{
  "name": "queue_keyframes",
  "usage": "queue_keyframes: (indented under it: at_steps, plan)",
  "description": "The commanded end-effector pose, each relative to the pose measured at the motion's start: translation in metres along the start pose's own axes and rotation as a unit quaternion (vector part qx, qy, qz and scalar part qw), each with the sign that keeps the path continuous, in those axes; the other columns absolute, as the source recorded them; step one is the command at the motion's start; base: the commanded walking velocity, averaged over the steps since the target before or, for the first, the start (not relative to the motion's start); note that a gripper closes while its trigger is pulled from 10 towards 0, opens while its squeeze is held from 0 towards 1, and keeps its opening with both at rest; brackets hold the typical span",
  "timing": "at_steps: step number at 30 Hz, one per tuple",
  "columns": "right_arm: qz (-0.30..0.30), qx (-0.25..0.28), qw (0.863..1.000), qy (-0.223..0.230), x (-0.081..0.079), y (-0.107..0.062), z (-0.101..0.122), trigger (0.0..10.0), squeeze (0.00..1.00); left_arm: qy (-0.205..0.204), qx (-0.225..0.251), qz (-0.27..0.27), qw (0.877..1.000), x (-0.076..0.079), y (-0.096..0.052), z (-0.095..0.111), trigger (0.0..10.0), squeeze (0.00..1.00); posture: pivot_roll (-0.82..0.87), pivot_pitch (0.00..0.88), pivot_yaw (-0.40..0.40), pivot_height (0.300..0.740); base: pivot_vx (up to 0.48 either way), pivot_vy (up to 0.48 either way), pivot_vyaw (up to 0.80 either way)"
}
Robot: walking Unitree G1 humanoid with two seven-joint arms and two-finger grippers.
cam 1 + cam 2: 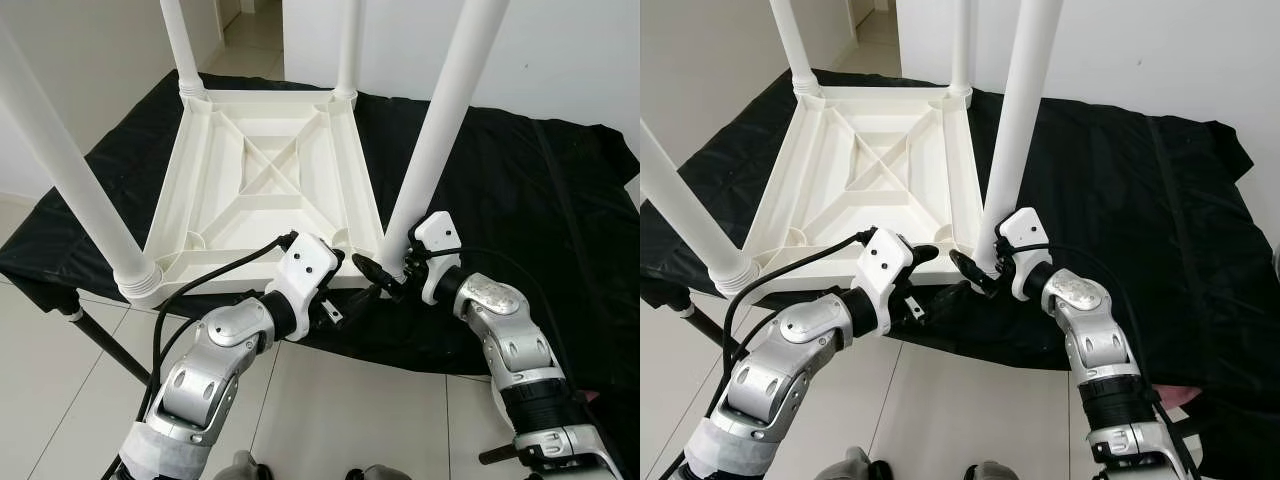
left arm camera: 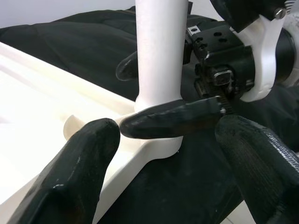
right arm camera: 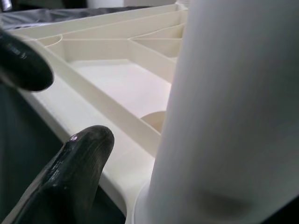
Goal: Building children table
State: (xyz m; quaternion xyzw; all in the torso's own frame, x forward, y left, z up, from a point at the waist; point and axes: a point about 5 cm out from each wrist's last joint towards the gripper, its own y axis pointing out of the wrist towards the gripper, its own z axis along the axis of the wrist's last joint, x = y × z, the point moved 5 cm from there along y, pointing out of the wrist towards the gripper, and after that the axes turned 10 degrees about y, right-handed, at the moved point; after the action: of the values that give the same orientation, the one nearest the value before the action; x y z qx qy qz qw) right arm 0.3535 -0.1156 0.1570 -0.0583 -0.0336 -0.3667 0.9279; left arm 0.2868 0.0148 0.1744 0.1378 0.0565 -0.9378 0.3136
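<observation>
A white plastic children's table (image 1: 265, 170) lies upside down on a black cloth, with its legs standing up. My right gripper (image 1: 385, 275) is open beside the base of the near-right leg (image 1: 440, 130), not holding it. In the right wrist view the leg (image 3: 233, 112) stands very close beside one finger (image 3: 84, 163). My left gripper (image 1: 350, 300) hovers open just beside that same table corner, and its two fingers (image 2: 79, 177) are spread wide on either side of the socket.
The black cloth (image 1: 540, 200) covers a low platform that ends at a front edge near my arms. Pale floor tiles (image 1: 350, 400) lie below. A near-left leg (image 1: 70, 180) and two far legs (image 1: 180, 40) rise tall. White walls stand behind.
</observation>
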Motion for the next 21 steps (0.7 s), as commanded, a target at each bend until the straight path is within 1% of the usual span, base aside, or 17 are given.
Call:
queue_keyframes:
  at_steps: [1,2,3,4,11,16,17,18,19,20,21]
  plan:
    - [0.034,-0.015,0.999,-0.006,-0.002,0.003,-0.005,10.0,0.0,-0.001,-0.005,0.015,1.0,-0.003,0.001,-0.001,10.0,0.0,-0.09,0.05,0.018,0.74,0.0,0.0,0.0]
    - [0.034,-0.015,0.999,-0.006,-0.002,0.003,-0.005,10.0,0.0,-0.001,-0.005,0.015,1.0,-0.003,0.001,-0.001,10.0,0.0,-0.09,0.05,0.018,0.74,0.0,0.0,0.0]
    - [0.04,-0.021,0.999,-0.006,-0.002,0.004,-0.007,8.2,0.0,-0.001,-0.005,0.015,1.0,-0.003,0.001,-0.001,10.0,0.0,-0.09,0.05,0.018,0.74,0.0,0.0,0.0]
    - [0.043,-0.029,0.999,-0.004,0.0,0.005,-0.01,0.0,0.0,0.0,-0.005,0.015,1.0,-0.004,0.001,-0.001,10.0,0.0,-0.08,0.05,0.019,0.74,0.0,0.0,0.0]
    - [0.055,-0.039,0.998,0.003,0.006,0.003,-0.017,0.0,0.0,-0.001,-0.005,0.017,1.0,-0.004,0.0,-0.001,10.0,0.0,-0.07,0.05,0.018,0.74,0.0,0.0,0.0]
    - [0.05,-0.038,0.998,0.002,0.008,0.001,-0.018,0.0,0.0,-0.001,-0.005,0.018,1.0,-0.004,0.0,-0.001,10.0,0.0,-0.08,0.052,0.018,0.74,0.0,0.0,0.0]
    - [0.048,-0.036,0.998,0.002,0.009,0.0,-0.019,0.5,0.0,-0.001,-0.005,0.018,1.0,-0.004,0.0,-0.001,10.0,0.0,-0.08,0.052,0.018,0.74,0.0,0.0,0.0]
    - [0.048,-0.036,0.998,0.002,0.009,0.0,-0.019,0.5,0.0,-0.001,-0.005,0.018,1.0,-0.004,0.0,-0.001,10.0,0.0,-0.08,0.052,0.018,0.74,0.0,0.0,0.0]
    - [0.038,-0.029,0.999,0.007,0.01,0.0,-0.017,10.0,0.0,-0.002,-0.005,0.017,1.0,-0.004,0.001,-0.001,10.0,0.0,-0.08,0.053,0.018,0.74,0.0,0.0,0.0]
    - [0.038,-0.029,0.999,0.007,0.01,0.0,-0.017,10.0,0.0,-0.002,-0.005,0.017,1.0,-0.004,0.001,-0.001,10.0,0.0,-0.08,0.053,0.018,0.74,0.0,0.0,0.0]
    - [0.025,-0.021,0.999,0.01,0.012,0.0,-0.015,10.0,0.0,-0.002,-0.004,0.016,1.0,-0.004,0.001,-0.001,10.0,0.0,-0.08,0.055,0.018,0.74,0.0,0.0,0.0]
